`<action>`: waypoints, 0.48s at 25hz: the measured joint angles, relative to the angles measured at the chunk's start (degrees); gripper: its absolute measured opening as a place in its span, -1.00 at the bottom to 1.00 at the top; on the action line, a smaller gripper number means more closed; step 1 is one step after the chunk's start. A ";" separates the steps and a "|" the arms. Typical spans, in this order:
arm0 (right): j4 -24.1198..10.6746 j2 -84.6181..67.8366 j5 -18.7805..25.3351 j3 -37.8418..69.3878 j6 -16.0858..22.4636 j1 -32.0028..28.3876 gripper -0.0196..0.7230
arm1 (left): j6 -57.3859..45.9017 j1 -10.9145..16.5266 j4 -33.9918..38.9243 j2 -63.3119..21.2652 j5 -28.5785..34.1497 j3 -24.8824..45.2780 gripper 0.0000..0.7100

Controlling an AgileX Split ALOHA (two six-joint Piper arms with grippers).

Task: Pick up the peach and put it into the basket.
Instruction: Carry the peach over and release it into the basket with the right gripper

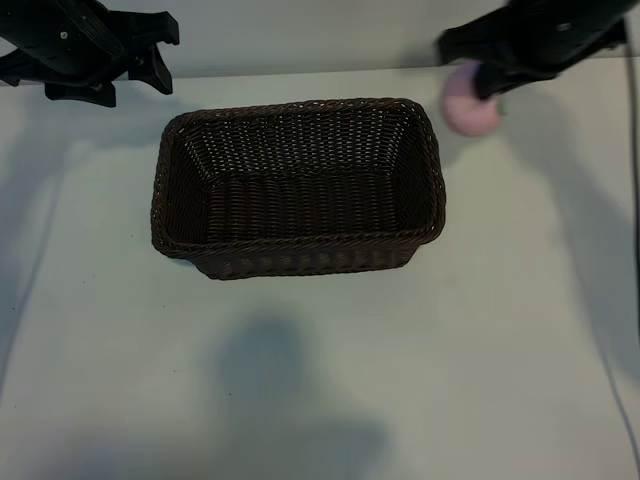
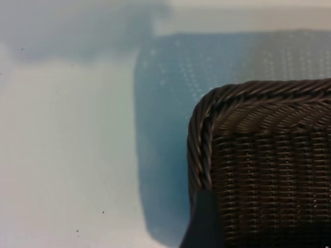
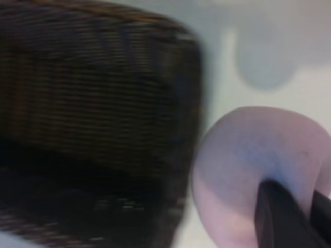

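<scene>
Peach (image 1: 470, 112) clamped in the closed right tool (image 1: 487, 88), beside the wicker basket's (image 1: 300, 255) far right corner; left tool (image 1: 110, 75) wide open, empty, parked beyond its left corner.

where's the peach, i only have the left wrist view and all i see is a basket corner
Observer: The peach is outside the basket, beside its far right corner, under the right gripper.
Operator: is it gripped
Observer: Yes, the right wrist view shows the jaws closed on the peach.
Operator: anything in the basket yet
Observer: No, the exterior view shows its inside empty.
Operator: and my left arm
Observer: The left gripper is parked off the basket's far left corner, jaws open.
</scene>
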 joint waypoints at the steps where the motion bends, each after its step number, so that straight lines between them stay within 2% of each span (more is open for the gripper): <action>1: -0.01 0.00 -0.22 -0.04 0.30 1.63 -0.83 | 0.00 0.00 0.00 0.00 0.00 0.00 0.68; 7: 0.12 1.62 -2.18 -0.31 0.72 9.33 -0.83 | 0.00 0.00 0.00 0.00 0.00 0.00 0.68; 12: 0.06 6.86 -6.65 -0.43 0.72 12.52 -0.83 | 0.00 0.00 0.00 0.00 0.00 0.00 0.68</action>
